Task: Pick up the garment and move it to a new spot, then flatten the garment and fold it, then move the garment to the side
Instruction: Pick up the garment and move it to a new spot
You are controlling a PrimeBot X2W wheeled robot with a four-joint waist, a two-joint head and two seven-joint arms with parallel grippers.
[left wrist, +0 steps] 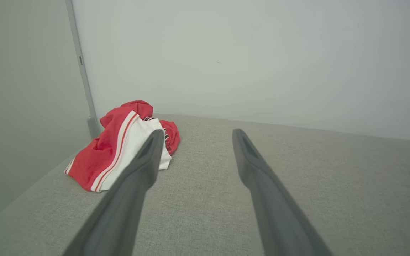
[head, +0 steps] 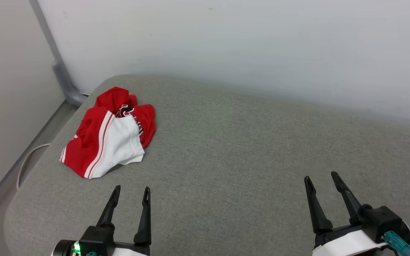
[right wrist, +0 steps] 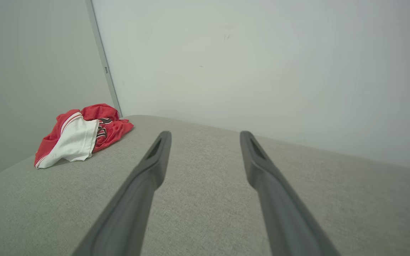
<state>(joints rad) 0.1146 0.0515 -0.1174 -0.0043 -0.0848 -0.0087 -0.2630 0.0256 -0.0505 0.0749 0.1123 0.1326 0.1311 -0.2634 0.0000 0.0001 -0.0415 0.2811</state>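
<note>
Upholstery in grey weave covers a broad pad (head: 247,149) that takes up most of the head view, bare through its middle and right. On it, in the upper left of the frame, lies the garment (head: 110,131), a crumpled red heap with a white panel (head: 123,142) folded over its front, close to the pad's left edge. At the lower left, the left gripper (head: 132,188) stands just below the heap, jaws spread wide and holding nothing. At the lower right, the right gripper (head: 320,175) is likewise wide and empty, well apart from the cloth.

The pick-up seems not yet begun. The left gripper looks better placed. It should reach up the frame and close on a raised fold rather than the flat hem, so the fingers bite cloth and not upholstery. Then it can carry the heap to the bare middle.
</note>
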